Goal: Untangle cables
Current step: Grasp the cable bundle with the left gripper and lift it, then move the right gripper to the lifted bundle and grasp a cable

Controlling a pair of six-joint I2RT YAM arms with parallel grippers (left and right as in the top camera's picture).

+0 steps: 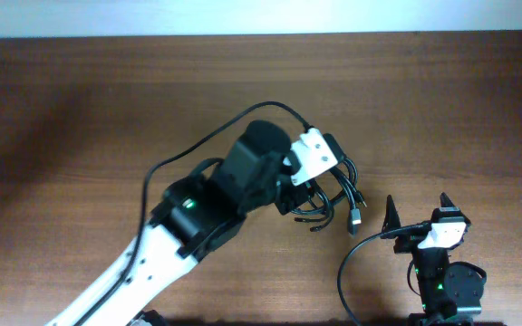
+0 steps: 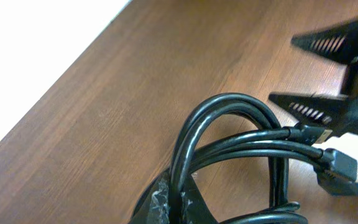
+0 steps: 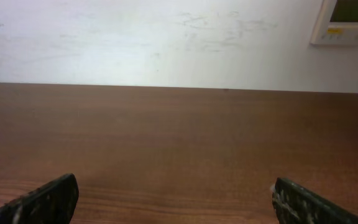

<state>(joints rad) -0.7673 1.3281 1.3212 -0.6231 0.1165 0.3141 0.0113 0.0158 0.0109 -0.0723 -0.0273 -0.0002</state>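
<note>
Near the middle of the table (image 1: 80, 100), overhead, the left gripper (image 1: 304, 199) is clamped on the cables (image 1: 341, 192), one looped bundle. Left wrist: loops cross, none separated. Right wrist: the right gripper (image 3: 174, 190) gapes wide and empty. Untangling looks barely begun.

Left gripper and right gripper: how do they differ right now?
The left gripper is stretched out and looks closed on the cables; the right gripper sits pulled back, apart from them. The left gripper is buried in cable loops; the right gripper stands wide open, holding nothing. Both are black at the tips.
</note>
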